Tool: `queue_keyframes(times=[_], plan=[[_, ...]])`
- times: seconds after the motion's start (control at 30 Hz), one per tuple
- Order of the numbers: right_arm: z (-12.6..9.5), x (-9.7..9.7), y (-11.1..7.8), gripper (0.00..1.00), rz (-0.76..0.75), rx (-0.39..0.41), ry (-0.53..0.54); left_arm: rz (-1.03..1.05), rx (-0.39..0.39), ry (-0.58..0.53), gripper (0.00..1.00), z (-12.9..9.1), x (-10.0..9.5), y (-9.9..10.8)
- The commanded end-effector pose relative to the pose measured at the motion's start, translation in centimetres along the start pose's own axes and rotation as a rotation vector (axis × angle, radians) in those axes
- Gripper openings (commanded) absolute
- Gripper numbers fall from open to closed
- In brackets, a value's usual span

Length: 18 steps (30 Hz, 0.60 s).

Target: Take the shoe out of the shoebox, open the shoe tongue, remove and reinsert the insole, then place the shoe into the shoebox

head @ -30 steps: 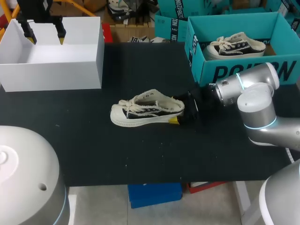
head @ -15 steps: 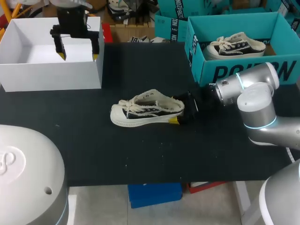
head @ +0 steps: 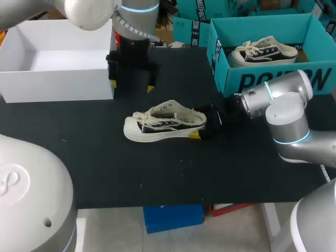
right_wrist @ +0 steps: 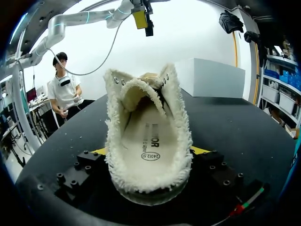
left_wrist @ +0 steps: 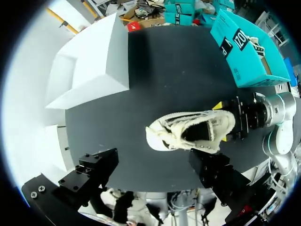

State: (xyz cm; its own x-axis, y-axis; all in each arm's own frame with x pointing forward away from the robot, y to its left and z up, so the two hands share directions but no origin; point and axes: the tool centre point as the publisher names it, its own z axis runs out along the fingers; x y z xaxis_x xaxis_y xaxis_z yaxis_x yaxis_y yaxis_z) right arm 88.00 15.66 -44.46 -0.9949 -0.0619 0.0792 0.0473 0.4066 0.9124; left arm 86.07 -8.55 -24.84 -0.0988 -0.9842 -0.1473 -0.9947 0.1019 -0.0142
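Table (head: pixel 94 168): black, under shoe (head: pixel 165 125)
Right gripper (right_wrist: pixel 149 151): clamped on shoe heel (gripped from both sides)
Left gripper (head: pixel 131 85): above shoe, spread open

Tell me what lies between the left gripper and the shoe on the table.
Nothing: bare table separates left gripper and shoe, per the head view.
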Motion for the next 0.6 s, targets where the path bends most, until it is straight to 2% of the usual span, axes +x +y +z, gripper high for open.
queue_keyframes(times=[0.03, 0.2, 0.23, 0.6], plan=[[0.4, -0.2, -0.2, 0.0, 0.002, 0.001, 0.001, 0.006, -0.03, -0.156, 1.0, 1.8, 6.6, -1.4], [0.4, -0.2, -0.2, 0.0, 0.002, 0.001, 0.001, 0.039, -0.048, -0.145, 1.0, 2.4, 9.2, -1.7], [0.4, -0.2, -0.2, 0.0, 0.002, 0.001, 0.001, 0.067, -0.051, -0.097, 1.0, 2.0, 9.3, -1.6], [0.4, -0.2, -0.2, 0.0, 0.002, 0.001, 0.001, 0.067, -0.051, -0.097, 1.0, 2.0, 9.3, -1.6]])
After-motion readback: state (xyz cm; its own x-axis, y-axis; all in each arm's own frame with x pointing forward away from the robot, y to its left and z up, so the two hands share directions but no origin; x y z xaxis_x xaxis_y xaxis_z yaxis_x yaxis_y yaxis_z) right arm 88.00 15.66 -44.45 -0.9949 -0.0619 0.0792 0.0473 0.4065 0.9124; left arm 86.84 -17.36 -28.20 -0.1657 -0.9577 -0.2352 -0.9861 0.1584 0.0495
